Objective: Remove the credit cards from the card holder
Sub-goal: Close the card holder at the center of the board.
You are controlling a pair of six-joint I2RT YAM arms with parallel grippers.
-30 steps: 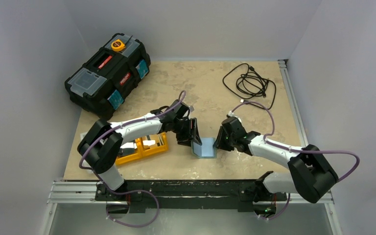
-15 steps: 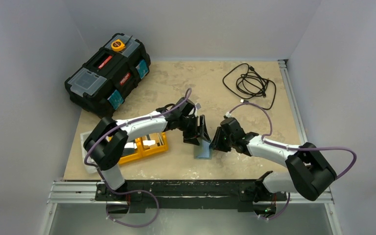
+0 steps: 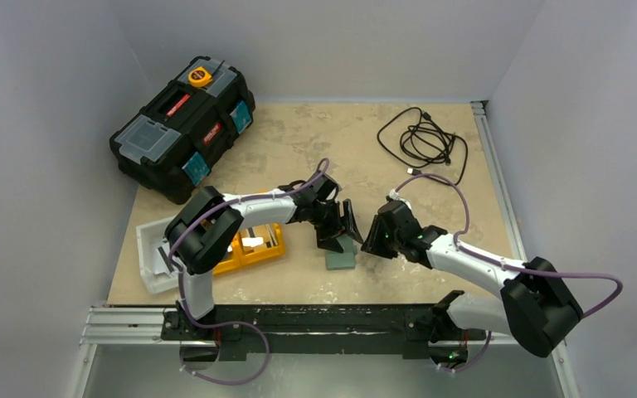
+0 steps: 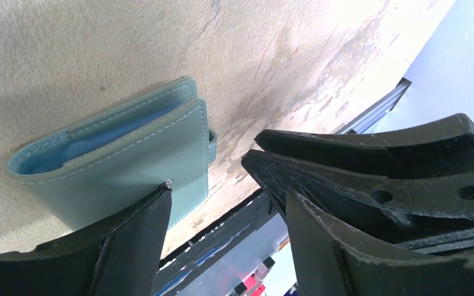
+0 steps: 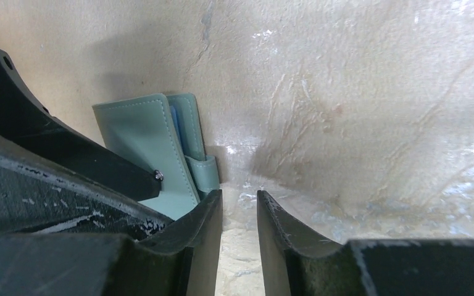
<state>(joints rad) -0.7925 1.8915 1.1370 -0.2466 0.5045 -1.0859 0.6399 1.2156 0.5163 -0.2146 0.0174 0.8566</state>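
Beneath L gripper (image 4: 210, 166), wide open w/ one tip touching it, lies folded card holder (image 4: 129, 160); R gripper (image 5: 239, 196) just beside, slightly open, empty.

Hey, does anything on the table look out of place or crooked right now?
Nothing looks spilled or broken. The toolbox sits at an angle on the far left corner and appears to jut past the edge of the tabletop. The wallet lies folded nearly shut, a little askew.
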